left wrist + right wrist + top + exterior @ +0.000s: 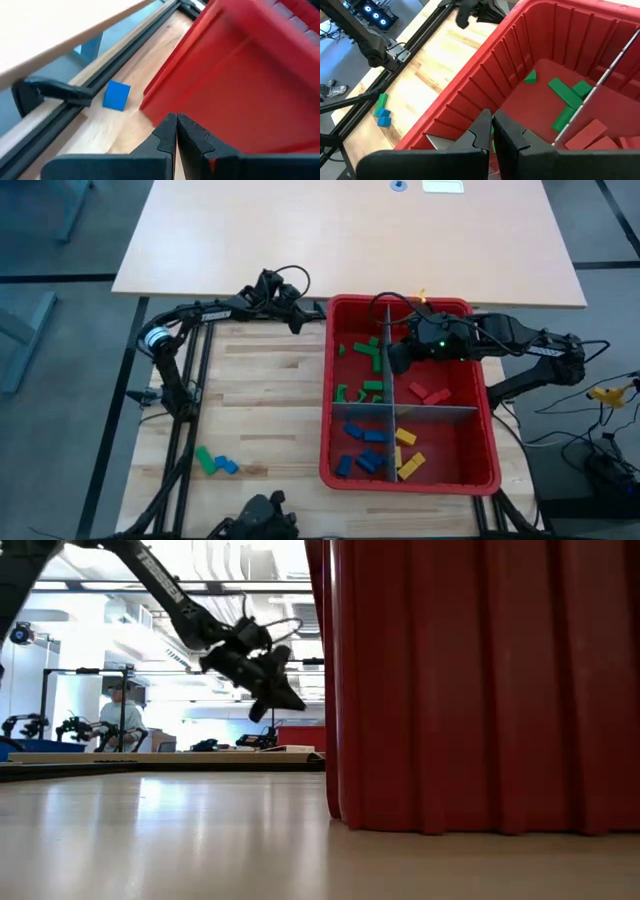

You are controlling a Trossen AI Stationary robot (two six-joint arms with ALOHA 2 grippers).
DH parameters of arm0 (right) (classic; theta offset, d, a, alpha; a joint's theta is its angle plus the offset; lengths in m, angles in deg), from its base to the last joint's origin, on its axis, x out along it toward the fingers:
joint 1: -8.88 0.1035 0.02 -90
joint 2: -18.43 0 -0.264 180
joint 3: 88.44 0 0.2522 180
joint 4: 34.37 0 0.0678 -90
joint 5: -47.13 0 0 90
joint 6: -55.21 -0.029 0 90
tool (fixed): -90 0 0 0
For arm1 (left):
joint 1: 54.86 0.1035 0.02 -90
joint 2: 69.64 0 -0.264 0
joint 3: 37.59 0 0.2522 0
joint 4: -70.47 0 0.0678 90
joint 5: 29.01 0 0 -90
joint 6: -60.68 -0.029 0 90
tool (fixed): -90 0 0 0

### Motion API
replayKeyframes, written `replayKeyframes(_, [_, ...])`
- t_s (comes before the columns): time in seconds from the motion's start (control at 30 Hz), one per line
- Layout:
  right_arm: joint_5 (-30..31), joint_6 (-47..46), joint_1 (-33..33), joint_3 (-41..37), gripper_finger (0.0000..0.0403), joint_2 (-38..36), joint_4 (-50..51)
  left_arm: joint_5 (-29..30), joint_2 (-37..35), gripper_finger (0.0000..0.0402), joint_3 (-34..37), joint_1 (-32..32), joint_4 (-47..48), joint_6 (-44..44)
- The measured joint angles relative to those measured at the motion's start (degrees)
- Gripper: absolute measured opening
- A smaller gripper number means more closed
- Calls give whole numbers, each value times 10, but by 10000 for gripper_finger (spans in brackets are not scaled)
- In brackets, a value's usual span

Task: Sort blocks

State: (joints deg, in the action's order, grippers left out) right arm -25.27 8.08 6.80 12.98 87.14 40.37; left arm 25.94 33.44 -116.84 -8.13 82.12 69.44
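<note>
A pale wooden table top [260, 410] is seen from above, with a second lighter table beyond it, and the red bin [484, 480] serves as the landmark. The bin is split by grey dividers [440, 412] into four compartments so that colours can be kept apart: green blocks [372, 350] lie in the far-left compartment, red blocks [430, 392] in the far-right, blue blocks [362, 435] in the near-left and yellow blocks [406, 438] in the near-right. Three loose blocks [215, 463], one green and two blue, are left on the wood well to the left of the bin, so the sorting is judged unfinished. The right gripper [392, 362] is held over the bin's far half, by the divider, its fingers pressed together with nothing between them. The left gripper [297, 323] is held just outside the bin's far-left corner, raised off the table, fingers likewise together and empty. Open wood is available left of the bin; its tall walls are judged the main obstacle.
</note>
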Motion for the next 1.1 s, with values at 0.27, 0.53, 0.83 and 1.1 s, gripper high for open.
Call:
replayKeyframes(0.27, [-11, -20, 15, 0, 0, 16, 0, -35, 98, 0, -81, -2, -22, 25])
replayKeyframes(0.53, [-11, -41, 45, 0, 0, 18, 0, -112, 183, 0, -211, -1, 41, 37])
replayKeyframes(0.83, [5, -58, 68, 0, 0, 18, 0, -120, 256, 0, -309, 13, 186, 3])
replayKeyframes(1.1, [6, -70, 83, 0, 0, 18, 0, -130, 287, 0, -354, 11, 196, -3])
